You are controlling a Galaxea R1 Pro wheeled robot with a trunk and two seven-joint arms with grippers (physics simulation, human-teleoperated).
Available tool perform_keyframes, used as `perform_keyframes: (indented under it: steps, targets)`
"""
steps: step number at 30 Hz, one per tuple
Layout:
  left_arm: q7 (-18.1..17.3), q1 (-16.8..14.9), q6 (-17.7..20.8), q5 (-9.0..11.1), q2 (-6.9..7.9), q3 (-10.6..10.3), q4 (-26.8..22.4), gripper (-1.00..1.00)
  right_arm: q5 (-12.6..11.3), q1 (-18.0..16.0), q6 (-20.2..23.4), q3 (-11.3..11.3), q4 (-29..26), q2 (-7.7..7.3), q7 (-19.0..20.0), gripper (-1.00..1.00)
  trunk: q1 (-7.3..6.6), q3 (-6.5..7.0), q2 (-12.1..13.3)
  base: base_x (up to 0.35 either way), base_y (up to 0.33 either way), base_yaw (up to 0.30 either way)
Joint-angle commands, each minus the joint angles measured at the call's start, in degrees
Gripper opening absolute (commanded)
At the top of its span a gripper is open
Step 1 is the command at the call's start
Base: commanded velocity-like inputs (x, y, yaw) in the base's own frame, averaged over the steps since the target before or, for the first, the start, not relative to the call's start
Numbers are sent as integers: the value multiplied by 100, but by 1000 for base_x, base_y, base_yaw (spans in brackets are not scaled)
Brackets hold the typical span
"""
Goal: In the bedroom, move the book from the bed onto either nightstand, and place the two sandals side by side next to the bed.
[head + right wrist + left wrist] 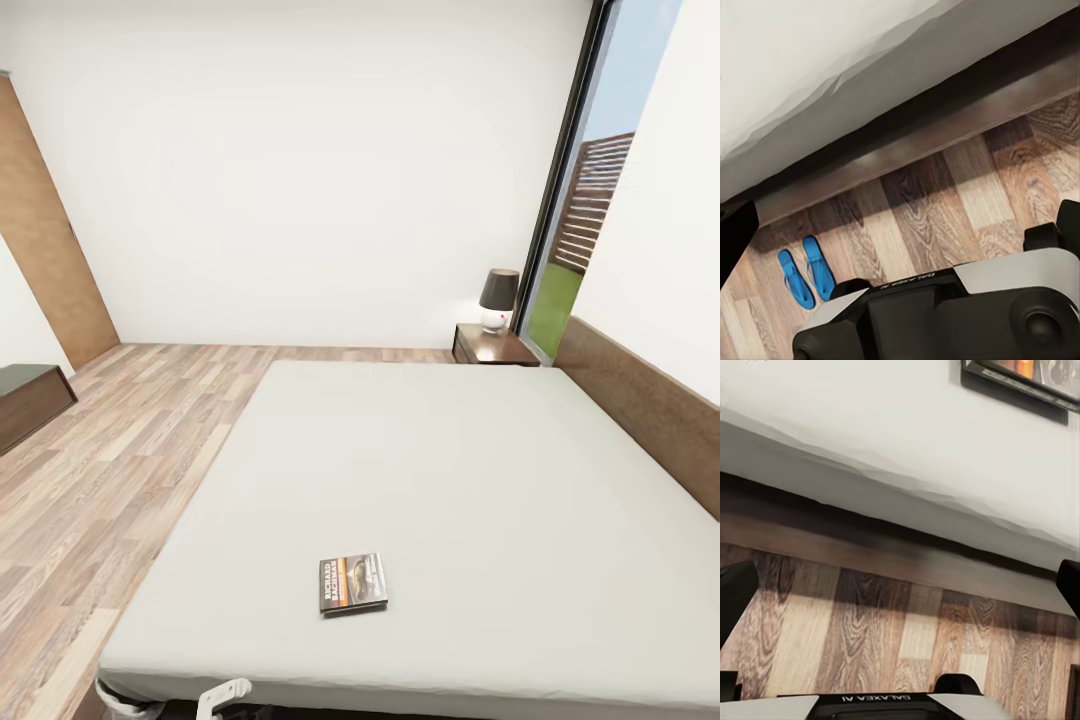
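Note:
The book lies flat on the grey mattress of the bed, near its front edge; its dark cover carries an orange band. A corner of the book also shows in the left wrist view, on the mattress above the bed's side. My left gripper hangs open over the plank floor beside the bed frame. My right gripper is open too, low beside the bed. Two blue sandals lie side by side on the floor close to the frame. A nightstand stands at the bed's far corner.
A dark-shaded lamp sits on the nightstand, next to the tall window. The headboard runs along the right wall. A long low dark cabinet and a tan sliding door stand at the left, with open wood floor between.

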Motion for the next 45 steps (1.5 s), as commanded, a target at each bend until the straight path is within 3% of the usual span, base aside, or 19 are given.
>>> perform_keyframes:
  steps: [1, 39, 45]
  targets:
    - [-17, -5, -25, 40, 1, -48, 8, 100, -22, -10, 13, -26, 20, -3, 31, 100, -21, 10, 35, 0, 0, 0]
    - [-13, -5, -28, 40, 1, -48, 10, 100, -22, -10, 12, -26, 20, -1, 37, 100, -856, 692, 1559, 0, 0, 0]
    - [-19, -5, -26, 40, 4, -48, 11, 100, -22, -10, 19, -26, 20, -3, 39, 100, -856, 692, 1559, 0, 0, 0]
